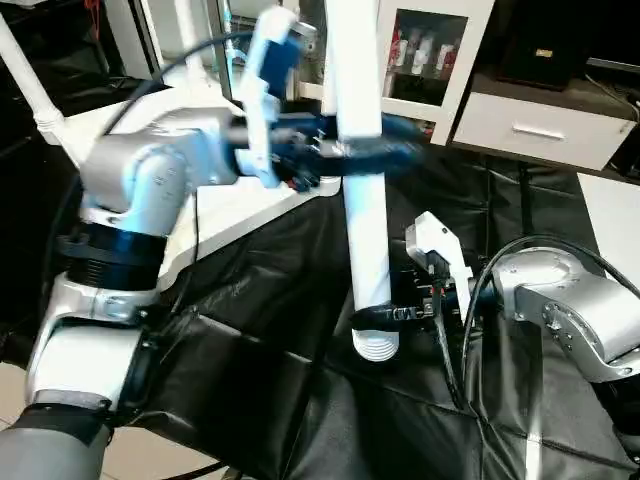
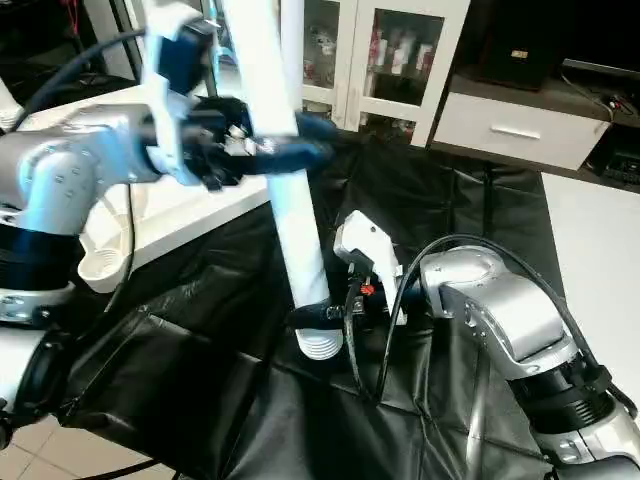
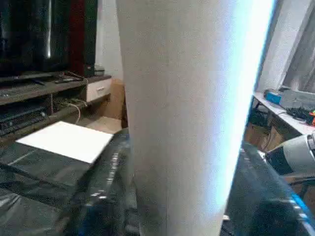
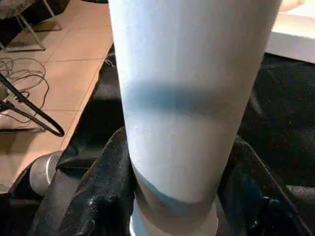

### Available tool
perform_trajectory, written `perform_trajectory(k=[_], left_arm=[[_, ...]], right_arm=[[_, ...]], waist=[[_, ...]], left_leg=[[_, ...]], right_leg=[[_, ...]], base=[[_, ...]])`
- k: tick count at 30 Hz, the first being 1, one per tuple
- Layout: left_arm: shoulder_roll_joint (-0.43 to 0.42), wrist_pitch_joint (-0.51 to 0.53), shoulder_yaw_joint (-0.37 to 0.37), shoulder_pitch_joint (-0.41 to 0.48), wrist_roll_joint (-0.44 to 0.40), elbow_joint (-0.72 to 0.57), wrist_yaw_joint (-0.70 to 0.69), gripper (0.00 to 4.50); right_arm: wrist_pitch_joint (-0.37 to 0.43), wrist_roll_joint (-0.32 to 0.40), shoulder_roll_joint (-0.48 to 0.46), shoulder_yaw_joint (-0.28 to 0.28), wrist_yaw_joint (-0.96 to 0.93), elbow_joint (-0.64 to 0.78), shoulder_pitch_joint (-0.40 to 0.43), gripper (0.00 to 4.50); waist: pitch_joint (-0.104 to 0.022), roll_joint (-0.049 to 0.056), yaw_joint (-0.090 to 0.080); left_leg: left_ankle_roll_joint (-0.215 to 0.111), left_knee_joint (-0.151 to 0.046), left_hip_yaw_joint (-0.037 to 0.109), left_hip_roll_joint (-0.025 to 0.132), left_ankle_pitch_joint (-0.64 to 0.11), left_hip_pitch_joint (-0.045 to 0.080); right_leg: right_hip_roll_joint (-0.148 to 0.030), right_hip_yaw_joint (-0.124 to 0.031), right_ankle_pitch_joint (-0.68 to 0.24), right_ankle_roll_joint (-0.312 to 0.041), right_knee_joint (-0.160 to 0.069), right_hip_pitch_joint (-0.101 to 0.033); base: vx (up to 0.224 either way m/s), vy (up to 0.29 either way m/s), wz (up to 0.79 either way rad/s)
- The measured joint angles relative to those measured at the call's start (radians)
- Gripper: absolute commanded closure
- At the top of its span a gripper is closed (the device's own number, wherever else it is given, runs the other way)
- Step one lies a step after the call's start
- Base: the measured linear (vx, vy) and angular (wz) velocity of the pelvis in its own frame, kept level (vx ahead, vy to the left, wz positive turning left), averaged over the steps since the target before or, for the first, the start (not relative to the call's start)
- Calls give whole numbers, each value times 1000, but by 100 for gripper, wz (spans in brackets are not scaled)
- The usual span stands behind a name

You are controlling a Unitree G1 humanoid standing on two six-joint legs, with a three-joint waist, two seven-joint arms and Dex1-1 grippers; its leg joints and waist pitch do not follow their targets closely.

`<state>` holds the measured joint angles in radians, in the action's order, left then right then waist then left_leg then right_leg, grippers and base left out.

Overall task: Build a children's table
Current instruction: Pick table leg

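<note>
A long white tube leg stands nearly upright over the black cloth, its ribbed threaded end pointing down. My left gripper is opening around the leg at its middle. My right gripper is shut on the leg just above the threaded end. The white table top lies upside down at the left behind my left arm, with a round corner socket showing at its near corner. Another white leg rises from the top at the far left. Each wrist view has the leg close up between black fingers.
A black cloth covers the floor under the work. White cabinets with glass doors and a white drawer unit stand behind. A white board lies on the floor beyond the cloth. Tiled floor with cables lies beside the cloth.
</note>
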<state>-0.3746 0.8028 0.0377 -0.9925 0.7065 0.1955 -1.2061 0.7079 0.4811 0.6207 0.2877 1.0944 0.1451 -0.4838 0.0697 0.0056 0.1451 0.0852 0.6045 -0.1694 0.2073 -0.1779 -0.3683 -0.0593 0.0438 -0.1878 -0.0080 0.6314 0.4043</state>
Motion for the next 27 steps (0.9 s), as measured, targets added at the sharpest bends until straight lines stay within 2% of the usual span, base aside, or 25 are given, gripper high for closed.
perform_trajectory(k=[4, 8, 13, 15, 17, 20, 23, 24, 25, 27], left_arm=[[-18, -18, -5, -1, 2, 21, -11, 145], [-55, -48, -46, -2, -14, 70, -2, 145], [-179, -76, -148, 84, -40, 94, 31, 145], [-193, -88, -167, 131, -55, 92, 62, 145], [-190, -139, -182, 201, -118, 90, 178, 145], [-112, -240, -182, 322, -284, 63, 452, 145], [-21, -269, -165, 435, -362, 6, 609, 145], [13, -281, -165, 466, -374, -35, 647, 145], [63, -296, -157, 511, -410, -116, 722, 145], [94, -321, -117, 555, -462, -185, 801, 145]], right_arm=[[-3, 0, 8, -11, -2, 0, 4, 264], [-19, -11, 21, -64, -37, -14, 40, 264], [-39, -44, 26, -228, -196, -81, 114, 264], [-38, -42, 10, -274, -244, -78, 128, 264], [-33, -42, -45, -338, -342, -68, 139, 264], [-10, -62, -161, -425, -545, -33, 168, 264], [13, -61, -239, -477, -670, 18, 201, 264], [14, -70, -247, -480, -699, 41, 218, 264], [3, -128, -256, -460, -748, 83, 243, 264], [-4, -205, -254, -404, -791, 120, 268, 264]], waist=[[0, 0, 0], [0, 0, 1], [0, 1, -5], [-1, -1, -5], [-1, -2, -5], [-4, -6, -4], [-4, -9, -1], [-4, -8, -1], [-5, -6, -2], [-6, -2, -9]], left_leg=[[0, 0, 0, 0, 0, 0], [0, 0, 0, 0, 0, 0], [0, 0, 0, 0, 0, 0], [0, -1, 0, 0, 0, 0], [0, -1, 0, 0, 0, 0], [0, -1, 0, 0, 0, 0], [0, 2, 0, 0, 0, -3], [0, 3, 0, 0, 0, -3], [0, 3, 1, 0, 0, -4], [0, 3, 1, 0, 0, -3]], right_leg=[[0, 0, 0, 0, 0, 0], [0, 0, 0, 0, 0, 0], [0, 0, 0, 1, 0, 0], [0, 0, -1, 1, -1, 0], [0, 0, -1, 1, 0, 0], [0, 1, -1, 1, -1, 0], [0, 1, -1, 1, -1, 1], [-1, 0, -1, 1, -1, 0], [-1, 0, -1, 1, -2, 0], [-1, -1, 0, 2, -2, 0]], base=[[0, 0, 0], [0, 0, 0], [0, 0, 0], [0, 0, 0], [0, 0, 0], [0, 0, 0], [0, 0, 0], [0, 0, 0], [0, 0, 0], [0, 0, 0]])
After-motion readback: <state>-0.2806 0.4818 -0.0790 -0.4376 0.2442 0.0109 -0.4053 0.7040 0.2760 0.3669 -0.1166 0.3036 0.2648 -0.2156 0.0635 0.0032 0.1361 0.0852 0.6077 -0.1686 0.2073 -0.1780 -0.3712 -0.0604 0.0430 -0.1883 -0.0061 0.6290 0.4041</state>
